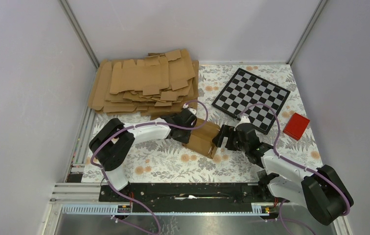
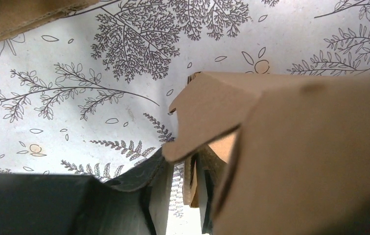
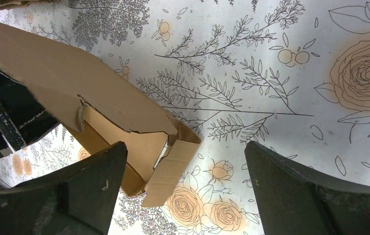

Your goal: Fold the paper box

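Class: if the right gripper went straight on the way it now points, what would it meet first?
The right gripper would probably meet the paper box first: its open end lies just ahead, between the wide-open jaws, though depth is unclear.

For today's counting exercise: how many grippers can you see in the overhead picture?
2. The left gripper is at the box's left end, the right gripper at its right end. None looks hidden.

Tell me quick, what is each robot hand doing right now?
Left hand: around a paper box flap; gripping or not, cannot tell.
Right hand: open, holding nothing.
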Robot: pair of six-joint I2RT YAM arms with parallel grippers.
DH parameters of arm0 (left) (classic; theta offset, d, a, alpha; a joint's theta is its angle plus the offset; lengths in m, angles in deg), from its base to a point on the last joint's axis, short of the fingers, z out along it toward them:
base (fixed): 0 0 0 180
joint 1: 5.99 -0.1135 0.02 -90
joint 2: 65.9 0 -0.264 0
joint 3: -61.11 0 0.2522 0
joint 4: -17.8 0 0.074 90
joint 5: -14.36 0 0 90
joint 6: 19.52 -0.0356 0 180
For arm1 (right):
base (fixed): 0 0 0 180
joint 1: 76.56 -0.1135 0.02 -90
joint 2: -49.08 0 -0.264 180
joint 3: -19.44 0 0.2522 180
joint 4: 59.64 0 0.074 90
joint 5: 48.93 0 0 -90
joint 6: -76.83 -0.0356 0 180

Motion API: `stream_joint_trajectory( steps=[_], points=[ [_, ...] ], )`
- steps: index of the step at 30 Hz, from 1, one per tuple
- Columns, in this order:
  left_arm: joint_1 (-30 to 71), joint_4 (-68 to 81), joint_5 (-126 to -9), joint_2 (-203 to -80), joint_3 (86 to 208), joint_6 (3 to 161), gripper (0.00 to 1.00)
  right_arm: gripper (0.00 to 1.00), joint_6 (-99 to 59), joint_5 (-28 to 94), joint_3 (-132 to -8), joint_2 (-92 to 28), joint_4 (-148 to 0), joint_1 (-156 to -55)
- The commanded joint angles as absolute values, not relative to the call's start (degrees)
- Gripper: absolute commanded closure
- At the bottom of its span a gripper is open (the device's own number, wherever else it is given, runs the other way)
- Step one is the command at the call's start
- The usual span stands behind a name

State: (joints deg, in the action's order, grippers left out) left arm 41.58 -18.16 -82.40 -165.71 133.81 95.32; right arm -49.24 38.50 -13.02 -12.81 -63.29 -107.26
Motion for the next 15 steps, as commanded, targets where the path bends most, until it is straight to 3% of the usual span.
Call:
stream_joint_trajectory(
  steps=[1,5,15],
  points=[
    [42.07,-17.68,-84.71,-162.95,135.08,93.54,0.67,0.03,-49.32,38.31,-13.29,-13.15,-60.66,-107.14],
    [41.93,-14.78,-84.83,-161.20,134.67,92.45,0.58,0.03,-49.03,38.12,-13.24,-13.15,-60.66,-107.15],
    [38.99,-10.74,-81.62,-165.05,138.06,92.55,0.62,0.05,-49.20,36.85,-12.83,-11.68,-60.72,-107.12]
  ],
)
